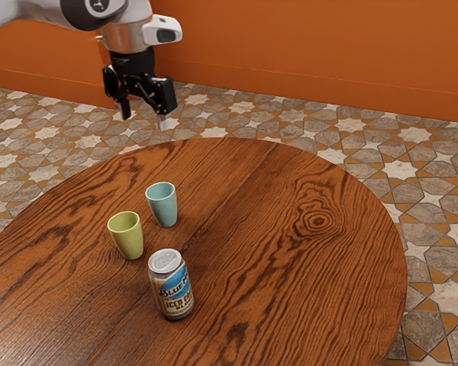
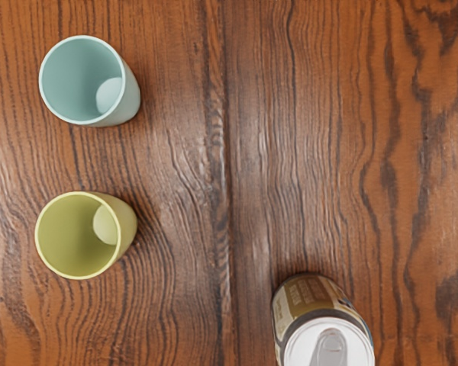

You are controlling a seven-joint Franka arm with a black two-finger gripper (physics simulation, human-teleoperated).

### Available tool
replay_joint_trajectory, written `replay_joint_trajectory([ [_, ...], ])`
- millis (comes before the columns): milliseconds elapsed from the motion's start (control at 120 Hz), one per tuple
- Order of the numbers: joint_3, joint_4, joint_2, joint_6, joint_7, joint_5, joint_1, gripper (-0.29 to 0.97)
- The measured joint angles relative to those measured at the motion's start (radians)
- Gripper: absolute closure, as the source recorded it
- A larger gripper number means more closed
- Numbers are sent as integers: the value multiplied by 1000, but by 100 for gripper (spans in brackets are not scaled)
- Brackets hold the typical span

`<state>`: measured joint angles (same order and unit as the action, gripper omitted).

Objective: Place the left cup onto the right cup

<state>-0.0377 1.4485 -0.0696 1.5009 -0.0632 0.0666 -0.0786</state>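
In the exterior view you see the black two-finger end effector high above the round wooden counter's far left edge, fingers spread and holding nothing. The wrist view looks down into both upright cups, which are empty. The olive-green tapered cup stands left of the teal tapered cup, slightly nearer. A blue-labelled drink can stands nearest.

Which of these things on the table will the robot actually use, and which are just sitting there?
For the job: green cup, blue cup.
Just lying about: can.
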Motion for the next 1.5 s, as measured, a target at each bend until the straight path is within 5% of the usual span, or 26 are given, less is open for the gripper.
replay_joint_trajectory([
  [592,22,191,15,108,4,-30,55,1],
  [1008,72,432,33,252,5,-90,65,16],
  [1500,95,453,-67,385,17,-103,85,21],
])
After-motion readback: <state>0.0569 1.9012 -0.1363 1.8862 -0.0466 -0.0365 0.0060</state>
